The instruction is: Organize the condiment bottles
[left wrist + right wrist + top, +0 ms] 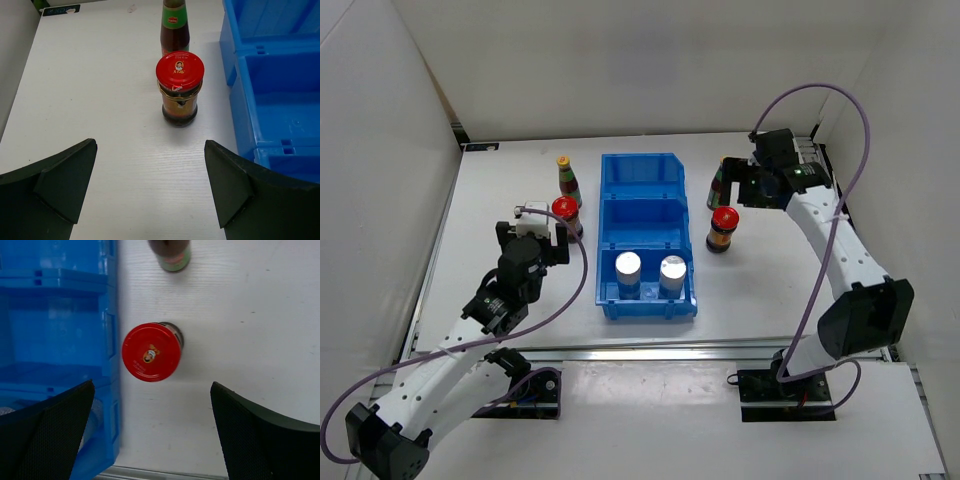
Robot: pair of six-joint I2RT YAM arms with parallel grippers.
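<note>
Two silver-topped white shakers (628, 268) (672, 270) stand in the near compartment of the blue bin (642, 163). Left of the bin, a slim yellow-capped sauce bottle (567, 180) stands behind a red-lidded jar (565, 212); both show in the left wrist view, the jar (179, 89) and the bottle (174, 27). My left gripper (533, 235) (150, 150) is open and empty, just short of that jar. Right of the bin stand a second red-lidded jar (723, 230) (151, 352) and a second sauce bottle (717, 186) (171, 254), partly hidden. My right gripper (740, 190) (151, 396) is open, above them.
The bin's middle (642, 222) and far compartments hold nothing. White walls close in the table at the back and both sides. A metal rail (650, 352) runs along the near edge. The bin's wall (107, 340) lies close left of the right jar.
</note>
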